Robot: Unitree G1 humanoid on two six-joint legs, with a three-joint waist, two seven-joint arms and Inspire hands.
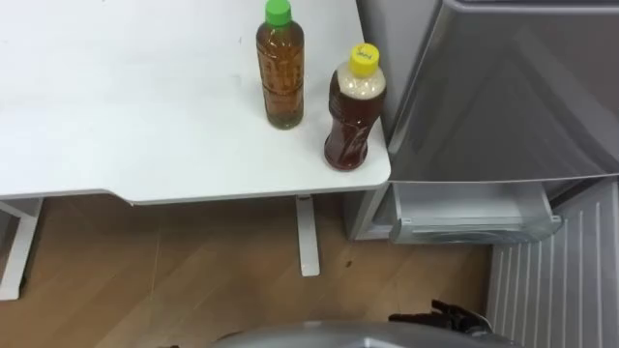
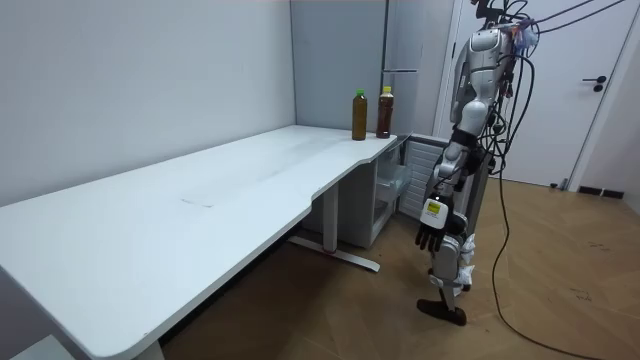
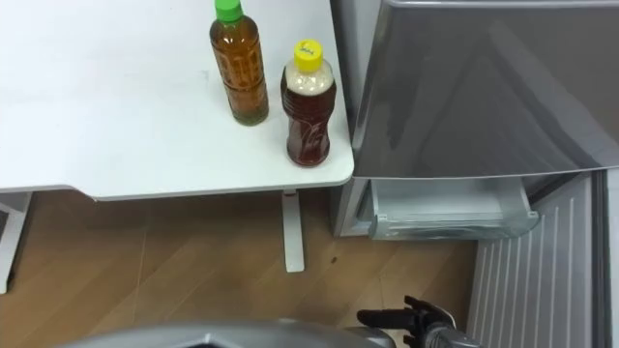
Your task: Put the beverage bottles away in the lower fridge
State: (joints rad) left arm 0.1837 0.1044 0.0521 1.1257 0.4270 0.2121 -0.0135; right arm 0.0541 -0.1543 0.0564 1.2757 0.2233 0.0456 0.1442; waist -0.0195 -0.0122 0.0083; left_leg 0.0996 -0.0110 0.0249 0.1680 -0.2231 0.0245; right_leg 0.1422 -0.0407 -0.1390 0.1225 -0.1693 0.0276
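Now | green-cap btl (image 1: 280, 72) + yellow-cap btl (image 1: 354, 111) upright, side by side, worktop (image 1: 145, 116) corner by fridge (image 1: 503, 97) | R hand (image 3: 416, 319) low, fingers relaxed, empty

White table (image 1: 126, 106), green-capped bottle (image 1: 280, 77), yellow-capped bottle (image 1: 354, 111)

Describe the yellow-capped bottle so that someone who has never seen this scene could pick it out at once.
Go to the corner of the long white table beside the grey fridge, where two plastic bottles stand. The yellow-capped bottle is the one nearer the fridge: curvier and darker reddish-brown than the slim green-capped bottle of amber drink beside it.
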